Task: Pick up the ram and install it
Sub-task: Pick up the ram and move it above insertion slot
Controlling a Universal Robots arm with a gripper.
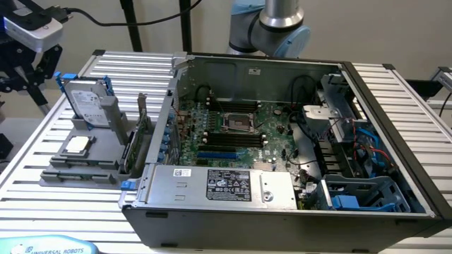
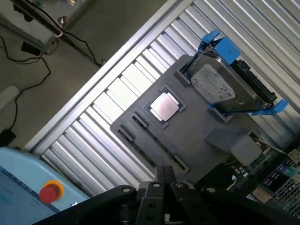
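Ram (image 2: 157,140): a thin stick on edge in a long slot of the tray, seen edge-on. It lies just ahead of the fingers and lower, untouched.
Fingers (image 2: 163,172): clenched together with nothing between them, above the tray's near end.
Tray (image 2: 197,126): grey, under and ahead of the fingers, resting on the ribbed counter (image 2: 117,93).
CPU (image 2: 164,107): flat in a square pocket, just past the ram from the fingers.
Drive (image 2: 220,84): in blue rails, propped up at the tray's far end, well past the CPU.
Card (image 1: 141,127): green, standing on edge between tray and case, off to one side of the fingers.
Case (image 1: 282,222): lid off, at the exterior view's right of the tray and well apart from the fingers, its motherboard (image 1: 233,132) with black and blue slots exposed.
Arm (image 1: 279,24): rises behind the case.
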